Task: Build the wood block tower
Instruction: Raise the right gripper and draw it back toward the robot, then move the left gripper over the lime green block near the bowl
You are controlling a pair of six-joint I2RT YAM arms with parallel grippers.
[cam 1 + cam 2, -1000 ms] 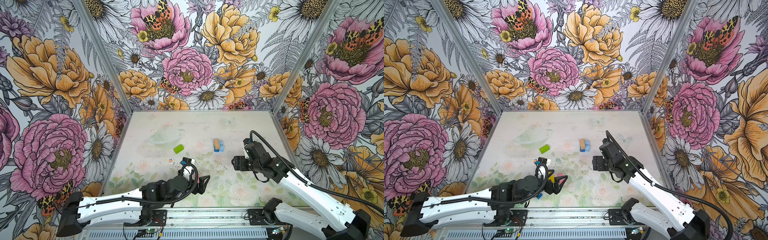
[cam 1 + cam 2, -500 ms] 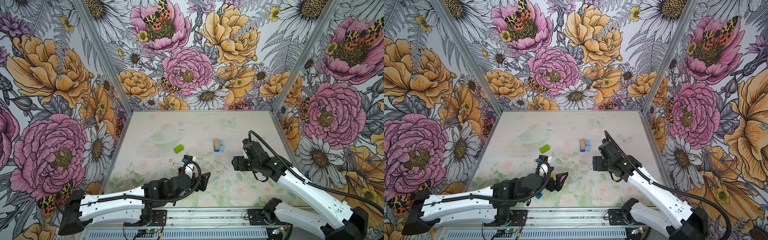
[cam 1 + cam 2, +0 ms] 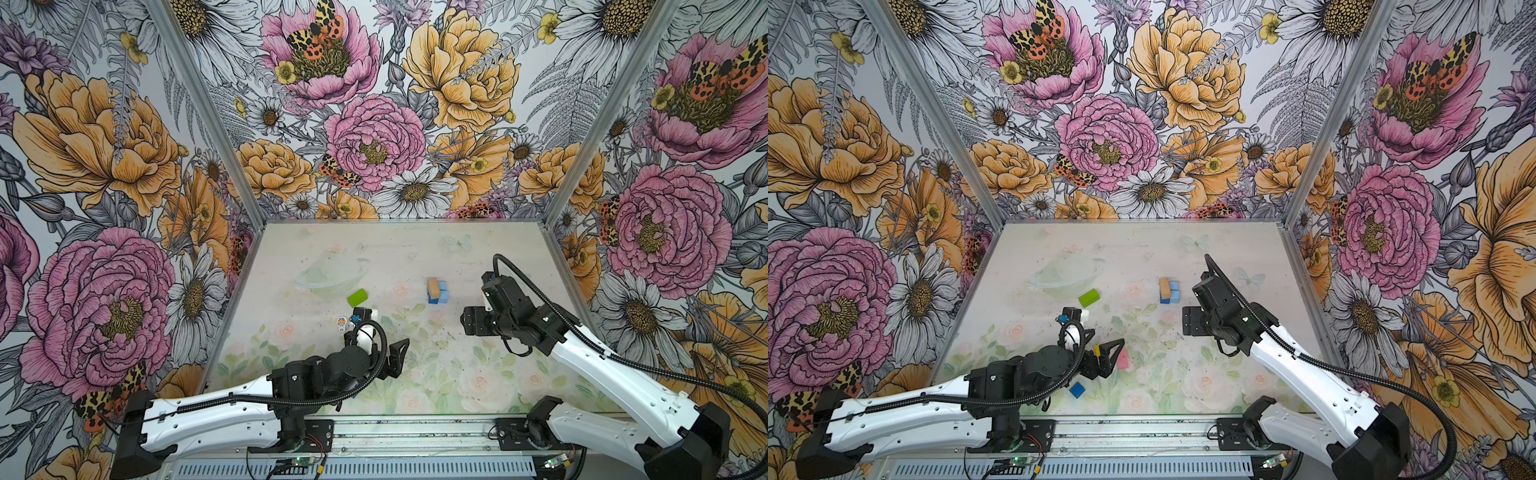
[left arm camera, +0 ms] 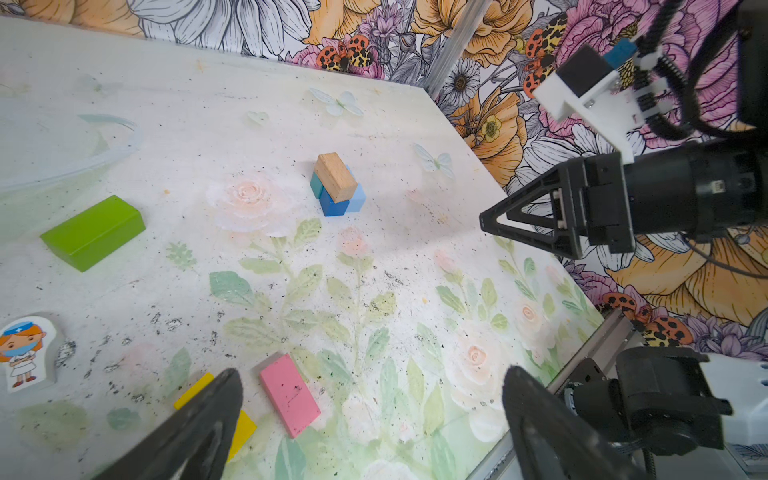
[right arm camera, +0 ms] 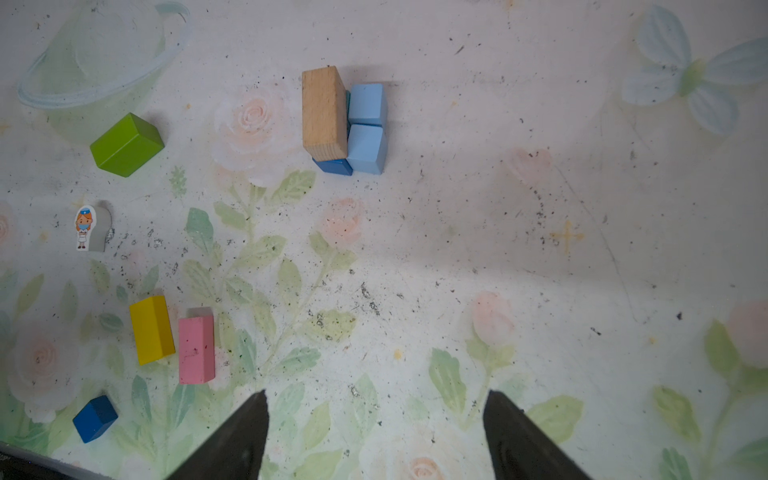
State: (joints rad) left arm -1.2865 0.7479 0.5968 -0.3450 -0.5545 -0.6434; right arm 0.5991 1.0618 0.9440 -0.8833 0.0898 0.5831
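The wood block tower (image 3: 436,291) (image 3: 1169,291) stands mid-table: a tan brick (image 5: 324,112) (image 4: 336,176) lies across a dark blue cube (image 5: 334,166) and a teal cube (image 4: 316,185), with two light blue cubes (image 5: 365,124) beside it. A green brick (image 3: 357,297) (image 5: 126,144) lies to its left. A pink brick (image 4: 289,395) (image 5: 196,349), a yellow brick (image 5: 151,329) and a loose dark blue cube (image 5: 94,417) (image 3: 1076,390) lie near the front. My left gripper (image 4: 372,386) (image 3: 1104,357) hangs open high above the pink and yellow bricks, holding nothing. My right gripper (image 5: 376,399) (image 3: 473,326) is open and empty, right of the tower.
A small white figure with orange hair (image 3: 341,323) (image 5: 85,228) stands left of the yellow brick. Flowered walls close the table (image 3: 478,257) on three sides, and a metal rail (image 3: 415,428) runs along the front edge.
My left gripper has crept a little away from the front edge, still open. The right arm and the blocks have stayed put.
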